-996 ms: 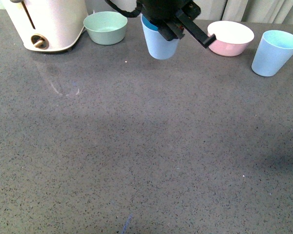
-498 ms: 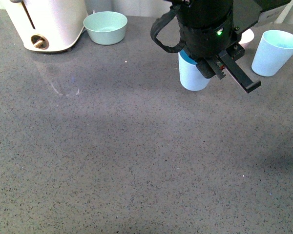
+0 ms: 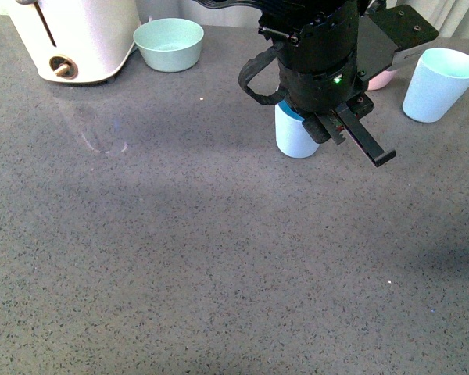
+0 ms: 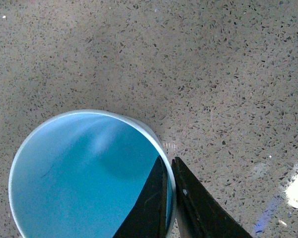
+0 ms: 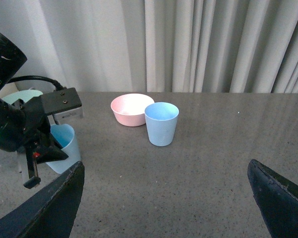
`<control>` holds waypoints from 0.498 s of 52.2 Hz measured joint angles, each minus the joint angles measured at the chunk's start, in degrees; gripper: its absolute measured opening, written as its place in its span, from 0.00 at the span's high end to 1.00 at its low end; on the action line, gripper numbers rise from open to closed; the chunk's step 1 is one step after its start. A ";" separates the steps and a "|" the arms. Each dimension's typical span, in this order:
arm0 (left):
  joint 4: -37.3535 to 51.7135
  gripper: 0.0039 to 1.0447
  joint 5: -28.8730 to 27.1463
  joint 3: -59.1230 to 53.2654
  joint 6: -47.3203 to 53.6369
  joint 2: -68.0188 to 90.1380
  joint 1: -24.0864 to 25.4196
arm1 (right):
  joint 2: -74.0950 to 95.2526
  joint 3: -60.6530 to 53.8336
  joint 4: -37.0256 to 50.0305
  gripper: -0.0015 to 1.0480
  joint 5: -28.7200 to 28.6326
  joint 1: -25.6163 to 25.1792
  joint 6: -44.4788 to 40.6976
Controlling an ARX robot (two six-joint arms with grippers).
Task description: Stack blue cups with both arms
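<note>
While the left arm's black angular fingers (image 4: 198, 213) are closed on the rim of one pale blue tapered plastic cup (image 4: 84, 178), one finger lies inside the aqua wall and the other just outside it, so the rim is pinched between them. That held cup stands upright or nearly so, its long axis vertical, its open mouth up and its narrower base down towards the grey speckled desk (image 3: 180, 258); whether the base touches the desk cannot be told. In the front view it sits right of the middle, at the far part of the desk, half covered by the black wrist body, on which a small green light (image 3: 338, 78) glows. The right arm's fingers (image 5: 44, 213) are spread wide apart at the two lower corners of the right wrist view, with nothing between them. A second pale blue tapered plastic cup (image 3: 440, 84) stands upright on the desk, mouth up, well apart from the held one and further right. A round pink bowl (image 5: 131, 109) sits just beside this second cup; whether they touch cannot be told. At the far left a round pale green bowl (image 3: 169, 43) rests just beside a cream-coloured appliance (image 3: 78, 39) with a brass-coloured knob. Pale pleated curtains (image 5: 213, 44) hang behind the desk.
</note>
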 joint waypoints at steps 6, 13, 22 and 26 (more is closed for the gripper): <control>-0.31 0.75 0.66 0.04 -0.07 0.39 0.24 | 0.00 0.00 0.00 0.09 0.00 0.00 0.00; -0.61 0.56 1.29 0.13 -0.11 0.48 0.35 | 0.00 0.00 0.00 0.09 0.00 0.00 0.00; -0.77 0.31 1.68 0.22 -0.28 0.46 0.35 | 0.00 0.00 0.00 0.09 -0.02 0.00 0.00; -0.96 0.18 1.81 0.22 -0.50 0.22 0.42 | 0.00 0.00 0.00 0.09 0.00 0.00 0.00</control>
